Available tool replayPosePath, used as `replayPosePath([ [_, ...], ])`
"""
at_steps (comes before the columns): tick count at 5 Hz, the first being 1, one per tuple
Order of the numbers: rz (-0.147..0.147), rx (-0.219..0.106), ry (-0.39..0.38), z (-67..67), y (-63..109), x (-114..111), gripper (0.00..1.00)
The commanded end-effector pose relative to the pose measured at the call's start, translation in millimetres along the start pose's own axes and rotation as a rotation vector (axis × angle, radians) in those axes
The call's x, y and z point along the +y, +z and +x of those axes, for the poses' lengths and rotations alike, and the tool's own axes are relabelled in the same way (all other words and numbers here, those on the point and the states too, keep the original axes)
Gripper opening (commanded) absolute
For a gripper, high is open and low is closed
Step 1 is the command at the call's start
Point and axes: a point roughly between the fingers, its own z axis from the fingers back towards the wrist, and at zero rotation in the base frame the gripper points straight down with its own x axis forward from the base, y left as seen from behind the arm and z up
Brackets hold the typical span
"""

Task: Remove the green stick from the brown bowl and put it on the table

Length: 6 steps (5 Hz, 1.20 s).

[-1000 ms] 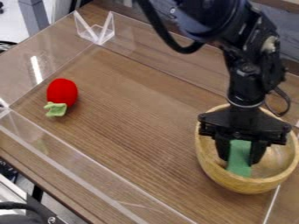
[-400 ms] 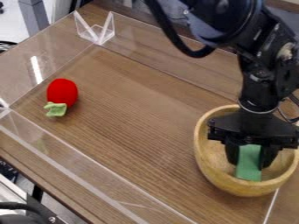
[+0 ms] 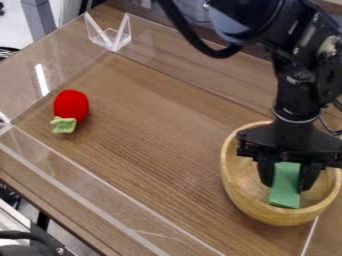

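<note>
The brown bowl [image 3: 237, 188] sits on the table [image 3: 160, 135] at the front right. The green stick [image 3: 286, 188] stands tilted inside it, its lower end near the bowl's floor. My gripper [image 3: 286, 172] points down into the bowl from above. Its black fingers [image 3: 253, 160] stand on either side of the stick's upper part and are shut on it. The stick's top end is hidden between the jaws.
A red strawberry toy [image 3: 70, 106] with green leaves lies on the left of the table. Low clear acrylic walls [image 3: 80, 190] border the tabletop, and a clear folded piece [image 3: 110, 36] stands at the back. The bowl is close to the front right wall.
The arm has leaned right, and the gripper with the green stick sits slightly further right in the bowl than a second ago. The strawberry toy has not moved.
</note>
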Motion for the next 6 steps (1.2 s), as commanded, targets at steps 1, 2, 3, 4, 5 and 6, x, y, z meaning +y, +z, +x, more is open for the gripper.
replayPosePath([
  [1,-0.043,-0.04,-0.032,4.5,18.6,-6.6,0.0],
  [2,-0.048,-0.042,-0.039,5.8,27.0,-17.7,0.0],
  [3,-0.056,-0.047,-0.04,7.6,37.7,-28.3,0.0],
  [4,-0.068,-0.053,-0.068,10.7,44.1,-27.9,0.0],
  [5,-0.078,-0.056,-0.099,13.3,47.4,-27.9,0.0],
  [6,-0.086,-0.054,-0.136,15.3,46.7,-28.2,0.0],
])
